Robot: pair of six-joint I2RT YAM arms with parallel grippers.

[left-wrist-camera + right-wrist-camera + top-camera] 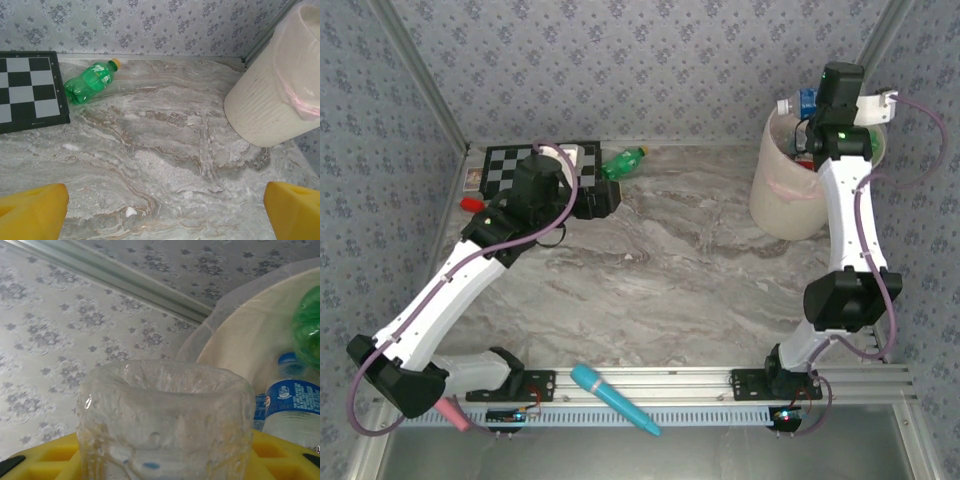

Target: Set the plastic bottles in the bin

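Marble table (pixel 165 150): chessboard (pixel 27 90) beside green bottle (pixel 90 82).

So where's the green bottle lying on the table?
In the top view the green bottle lies on its side at the table's far edge, just right of the checkerboard.

From high above and behind its near edge, we look down over the whole table (pixel 670 270). Our left wrist view sits low, facing the far right corner, and shares the green bottle (pixel 91 81) and the bin (pixel 260 110) with the overhead one. Our right wrist view peers into the bin past a very close clear bottle (pixel 165 425).
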